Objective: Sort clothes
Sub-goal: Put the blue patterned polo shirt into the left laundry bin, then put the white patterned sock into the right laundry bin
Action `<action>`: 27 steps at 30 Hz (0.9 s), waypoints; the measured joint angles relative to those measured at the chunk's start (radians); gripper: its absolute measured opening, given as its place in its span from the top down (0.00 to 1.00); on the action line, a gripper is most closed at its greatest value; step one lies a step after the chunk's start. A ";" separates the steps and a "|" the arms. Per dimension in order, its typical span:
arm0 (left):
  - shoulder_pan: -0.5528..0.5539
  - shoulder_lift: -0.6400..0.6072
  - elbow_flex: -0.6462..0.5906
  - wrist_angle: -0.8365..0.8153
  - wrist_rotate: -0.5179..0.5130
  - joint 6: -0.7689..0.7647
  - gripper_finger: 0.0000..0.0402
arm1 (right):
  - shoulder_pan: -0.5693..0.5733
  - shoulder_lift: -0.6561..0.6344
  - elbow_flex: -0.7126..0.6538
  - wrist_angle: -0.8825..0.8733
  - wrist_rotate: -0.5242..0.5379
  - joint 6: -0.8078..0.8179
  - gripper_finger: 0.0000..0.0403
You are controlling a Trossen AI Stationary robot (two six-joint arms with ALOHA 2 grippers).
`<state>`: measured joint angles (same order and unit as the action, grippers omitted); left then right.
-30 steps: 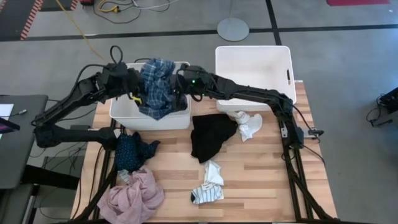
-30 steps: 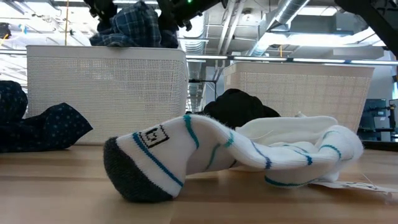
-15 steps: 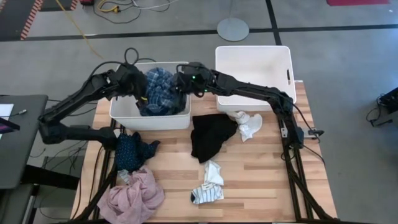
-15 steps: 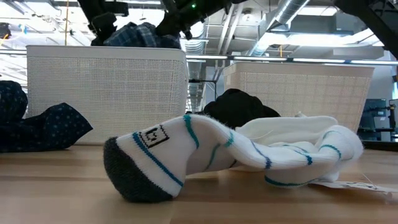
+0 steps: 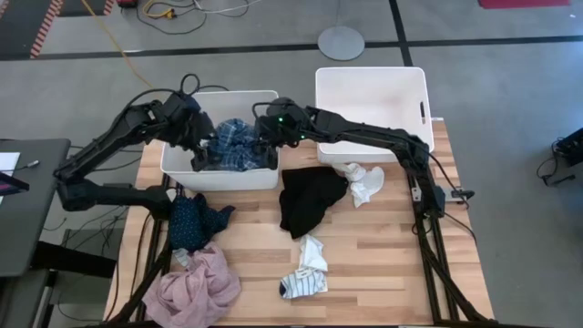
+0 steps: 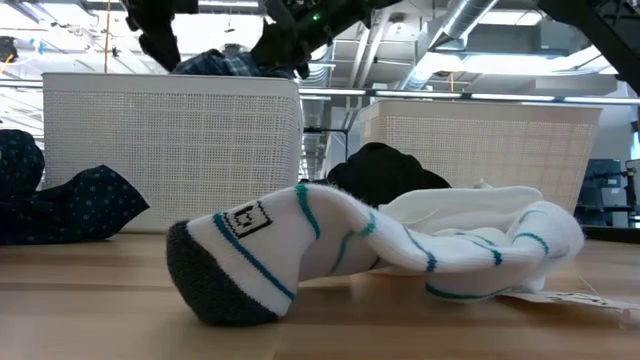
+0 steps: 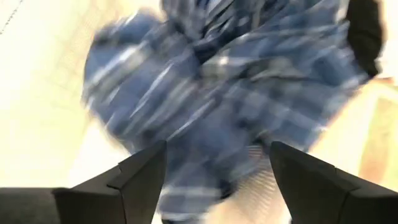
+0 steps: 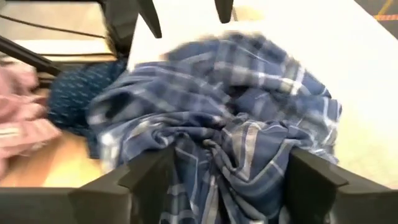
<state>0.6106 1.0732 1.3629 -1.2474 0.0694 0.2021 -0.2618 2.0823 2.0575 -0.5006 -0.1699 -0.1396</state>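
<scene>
At the far left of the wooden surface point(image 5: 383, 255), near its front corner, lies the pink garment point(image 5: 193, 290), crumpled, and just behind it the dark navy patterned garment point(image 5: 193, 222), which rests against the front wall of the left white bin point(image 5: 178, 171). Above that bin the left tool point(image 5: 206, 155) hangs over the bin's left part with its fingers point(image 7: 143, 180) spread apart and nothing between them; the wrist view looks straight down past them at the cloth. The blue plaid garment point(image 5: 239, 146) lies bunched inside the left bin, between the two tools, its top showing just over the rim in the low view. The right tool point(image 5: 261, 151) hangs over the bin's right part, also spread wide and opening, with the plaid folds still bunched between its fingers. In front of the bin, toward the middle of the surface, the black garment point(image 5: 308, 200) lies in a heap, and nearer the front edge sits a white and grey striped sock point(image 5: 305, 273). Just right of the black garment lies a white sock point(image 5: 364, 182), below the right white bin point(image 5: 419, 91), which stands beside the first.
</scene>
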 joint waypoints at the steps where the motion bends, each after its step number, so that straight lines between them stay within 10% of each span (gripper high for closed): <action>1: 0.000 -0.002 0.010 -0.003 0.016 -0.006 0.30 | -0.004 0.000 0.000 0.001 -0.020 0.010 0.28; 7: -0.013 -0.024 0.021 0.087 0.235 -0.033 0.31 | -0.009 0.000 0.000 0.071 -0.092 0.073 0.25; 27: -0.129 -0.035 -0.058 0.009 0.191 -0.024 0.31 | 0.103 -0.002 0.013 -0.020 -0.206 0.008 0.25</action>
<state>0.4816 1.0380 1.3048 -1.2388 0.2604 0.1783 -0.1587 2.0804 2.0701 -0.5207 -0.3759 -0.1312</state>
